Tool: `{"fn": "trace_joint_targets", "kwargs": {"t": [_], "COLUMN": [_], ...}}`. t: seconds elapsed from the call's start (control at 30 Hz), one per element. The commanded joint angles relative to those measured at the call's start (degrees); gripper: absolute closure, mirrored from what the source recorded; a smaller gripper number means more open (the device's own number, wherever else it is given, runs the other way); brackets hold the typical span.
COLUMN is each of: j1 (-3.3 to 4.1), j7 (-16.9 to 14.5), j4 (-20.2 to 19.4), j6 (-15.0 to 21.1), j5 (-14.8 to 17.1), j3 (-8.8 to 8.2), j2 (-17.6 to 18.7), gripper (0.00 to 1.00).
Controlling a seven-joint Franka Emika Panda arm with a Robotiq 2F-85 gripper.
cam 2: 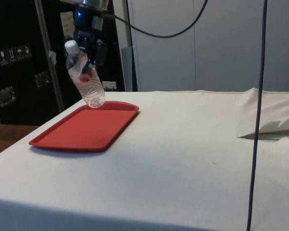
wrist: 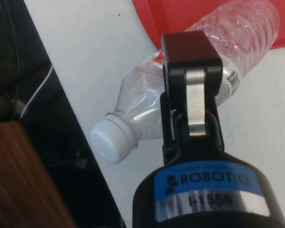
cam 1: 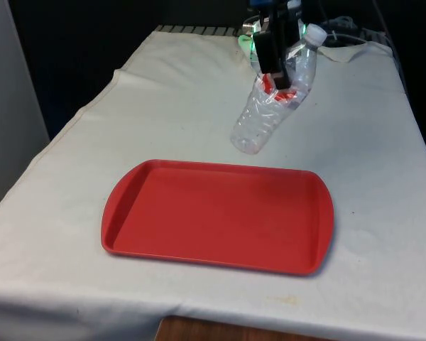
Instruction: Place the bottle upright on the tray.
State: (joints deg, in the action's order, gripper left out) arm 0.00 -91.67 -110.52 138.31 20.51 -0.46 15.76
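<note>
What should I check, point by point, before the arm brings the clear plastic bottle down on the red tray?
1. Grip: the black two-finger gripper is shut on the clear plastic bottle with the white cap, around its middle at the label. Ok.
2. Bottle lifted: in the side view it hangs in the air, touching nothing below. Ok.
3. Bottle upright: it is tilted, cap higher than base. Not ok.
4. Bottle over the tray: its base is near the far edge of the red rectangular plastic tray; whether it is past the rim, cannot tell.
5. Landing place: the tray is bare and lies flat on the white cloth. Ok.
</note>
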Motion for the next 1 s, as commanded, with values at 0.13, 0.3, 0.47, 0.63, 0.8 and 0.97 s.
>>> {"fn": "trace_joint_targets", "kwargs": {"t": [0.13, 0.3, 0.47, 0.63, 0.8, 0.97], "j1": [-0.46, -0.57, -0.63, -0.74, -0.86, -0.97], "j7": [-2.0, -3.2, -4.5, -5.8, -7.2, -8.4], "j4": [0.7, 1.3, 2.1, 3.0, 3.8, 4.4], "j6": [-0.6, -1.1, -1.9, -2.9, -4.0, -5.2], "j5": [3.5, 6.0, 8.7, 11.7, 14.5, 17.1], "j3": [-0.52, -1.15, -1.66, -2.23, -2.81, -3.5], "j2": [0.7, 1.1, 1.6, 2.1, 2.6, 3.0], "gripper": [1.0, 1.0, 1.0, 1.0, 1.0, 1.0]}}
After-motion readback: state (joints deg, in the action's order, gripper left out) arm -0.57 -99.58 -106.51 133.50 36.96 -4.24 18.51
